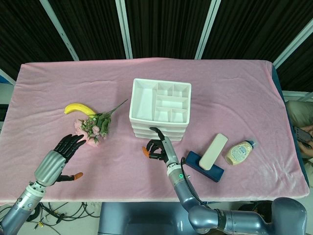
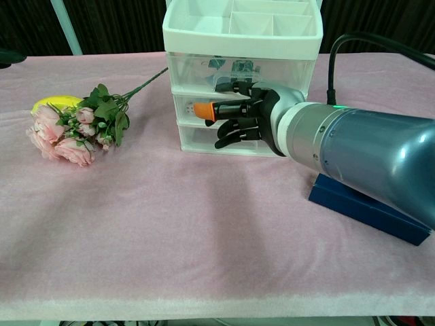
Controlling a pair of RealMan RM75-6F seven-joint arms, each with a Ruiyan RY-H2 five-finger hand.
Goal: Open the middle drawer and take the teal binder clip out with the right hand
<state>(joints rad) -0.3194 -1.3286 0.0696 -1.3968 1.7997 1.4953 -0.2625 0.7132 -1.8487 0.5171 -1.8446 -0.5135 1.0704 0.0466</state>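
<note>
The white drawer unit (image 1: 160, 105) stands mid-table, its three clear drawers all closed (image 2: 241, 41). My right hand (image 1: 157, 148) is right in front of it, fingers spread and the index finger reaching to the top drawer's handle, the orange-tipped thumb pointing left. It holds nothing. A teal shape (image 2: 217, 63) shows through the upper clear front, just above the hand; the hand hides most of the middle drawer. My left hand (image 1: 66, 149) hovers at the near left with fingers apart and empty; the chest view does not show it.
Pink artificial flowers (image 1: 95, 125) and a banana (image 1: 78, 108) lie left of the unit. To its right lie a dark blue box (image 1: 204, 166) with a white bar (image 1: 213, 151) leaning on it, and a cream bottle (image 1: 239, 152).
</note>
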